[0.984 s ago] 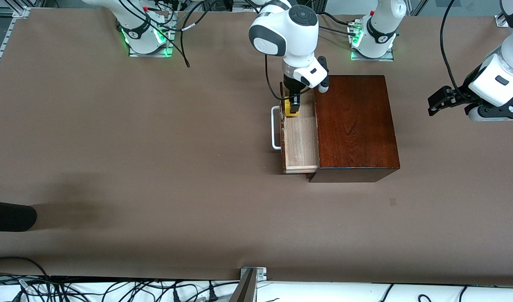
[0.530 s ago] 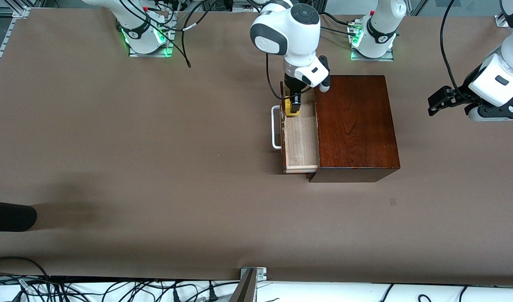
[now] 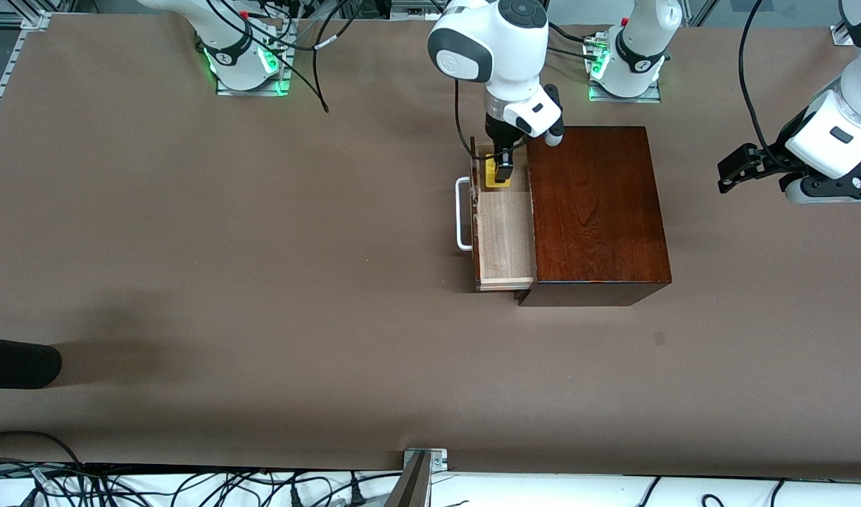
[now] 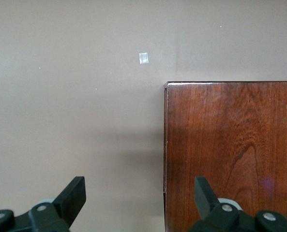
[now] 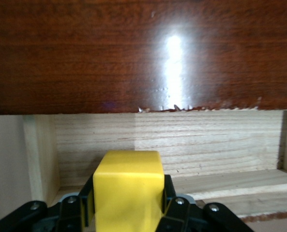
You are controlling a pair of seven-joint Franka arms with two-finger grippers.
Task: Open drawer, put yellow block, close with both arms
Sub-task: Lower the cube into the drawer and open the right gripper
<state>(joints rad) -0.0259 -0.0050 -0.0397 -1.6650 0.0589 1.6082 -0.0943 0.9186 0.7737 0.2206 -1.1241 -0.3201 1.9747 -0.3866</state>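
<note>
The drawer [image 3: 504,239] stands pulled out of the dark mahogany box [image 3: 595,211], its pale wood tray showing and its white bar handle [image 3: 462,215] toward the right arm's end of the table. My right gripper [image 3: 499,176] is shut on the yellow block [image 3: 495,179], over the drawer's end nearest the robots' bases. In the right wrist view the yellow block [image 5: 128,191] sits between the black fingers [image 5: 168,195], with the drawer's floor [image 5: 206,145] below. My left gripper [image 3: 736,172] hangs open, apart from the box, toward the left arm's end.
A dark rounded object [image 3: 15,362] lies at the table's edge at the right arm's end. Cables trail by the right arm's base [image 3: 247,67]. In the left wrist view a corner of the box's top [image 4: 230,145] shows, with a small pale mark [image 4: 143,58] on the table.
My right gripper, still holding the yellow block, has shifted slightly toward the box and the robots' bases over the drawer. The left arm has not moved.
</note>
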